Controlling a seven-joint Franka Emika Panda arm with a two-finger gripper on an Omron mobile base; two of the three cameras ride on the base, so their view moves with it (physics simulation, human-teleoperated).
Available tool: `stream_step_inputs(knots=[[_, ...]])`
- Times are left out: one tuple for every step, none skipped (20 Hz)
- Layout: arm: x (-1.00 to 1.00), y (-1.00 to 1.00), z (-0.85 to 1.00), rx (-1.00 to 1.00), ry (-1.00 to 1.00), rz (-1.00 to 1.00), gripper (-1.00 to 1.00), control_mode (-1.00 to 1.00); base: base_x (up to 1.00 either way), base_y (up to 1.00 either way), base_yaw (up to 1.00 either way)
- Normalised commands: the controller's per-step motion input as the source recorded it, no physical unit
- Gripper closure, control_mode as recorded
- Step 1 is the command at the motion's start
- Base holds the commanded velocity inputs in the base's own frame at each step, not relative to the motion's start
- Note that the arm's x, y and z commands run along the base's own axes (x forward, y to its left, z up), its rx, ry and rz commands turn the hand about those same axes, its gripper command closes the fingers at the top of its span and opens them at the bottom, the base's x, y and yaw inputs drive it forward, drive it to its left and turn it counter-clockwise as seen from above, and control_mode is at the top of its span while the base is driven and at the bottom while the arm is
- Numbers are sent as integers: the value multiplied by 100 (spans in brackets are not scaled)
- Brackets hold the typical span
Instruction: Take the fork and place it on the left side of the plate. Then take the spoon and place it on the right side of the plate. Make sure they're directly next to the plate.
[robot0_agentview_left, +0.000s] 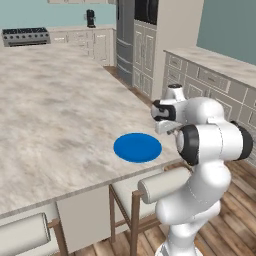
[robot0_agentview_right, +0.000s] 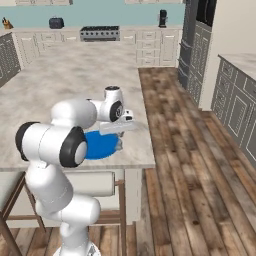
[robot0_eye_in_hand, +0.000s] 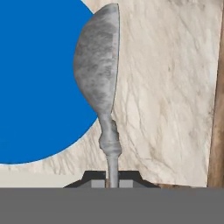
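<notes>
The jaws (robot0_eye_in_hand: 113, 183) are clamped on the spoon (robot0_eye_in_hand: 98, 70) by its handle end, its long axis running straight out from them. Its bowl overlaps the plate (robot0_eye_in_hand: 39, 83) edge above the table (robot0_eye_in_hand: 166, 87), so it likely needs shifting outward.

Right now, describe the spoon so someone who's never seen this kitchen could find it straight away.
Find the big marble counter, then the round blue plate near its front edge. The spoon is held by its thin handle in the shut gripper, at the plate's edge. It is grey and metallic, with an oval bowl.
</notes>
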Motion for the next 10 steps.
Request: stream_step_inputs(knots=[[39, -24, -42, 4, 0, 0, 100, -100, 0, 0, 0], [29, -25, -49, 3, 0, 0, 100, -100, 0, 0, 0], [22, -31, -49, 3, 0, 0, 100, -100, 0, 0, 0], [19, -30, -49, 3, 0, 0, 100, -100, 0, 0, 0], [12, -32, -49, 3, -1, 0, 100, -100, 0, 0, 0], [10, -27, -46, 2, 0, 0, 100, -100, 0, 0, 0], [12, -23, -44, 1, 0, 0, 100, -100, 0, 0, 0], [18, -17, -46, 0, 0, 0, 100, -100, 0, 0, 0], [23, -9, -48, 0, 0, 0, 100, -100, 0, 0, 0], [27, -1, -44, 0, 0, 0, 100, -100, 0, 0, 0]])
